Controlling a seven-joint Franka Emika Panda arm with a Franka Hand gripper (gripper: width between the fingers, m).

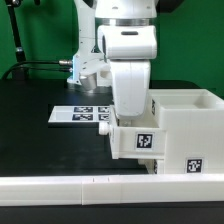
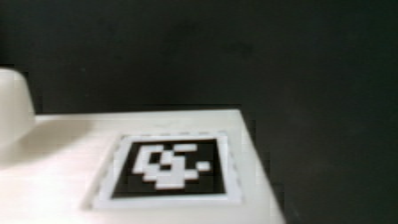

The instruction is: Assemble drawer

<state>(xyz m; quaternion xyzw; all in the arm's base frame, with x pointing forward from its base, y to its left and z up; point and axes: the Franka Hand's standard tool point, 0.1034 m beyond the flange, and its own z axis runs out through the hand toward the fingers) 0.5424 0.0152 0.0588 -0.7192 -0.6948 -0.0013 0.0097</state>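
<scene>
The white boxy housing stands at the exterior view's right, with tags on its front. A small knobbed tray with a tag sits against the housing's left side, its knob pointing left. My gripper hangs straight down onto this tray; its fingers are hidden behind the hand and the tray. The wrist view shows no fingers, only a white tagged surface close below and black table beyond. A white robot arm stands farther back on the left.
The marker board lies flat on the black table, left of the tray. A low white rail runs along the front edge. A green wall and a cable are behind.
</scene>
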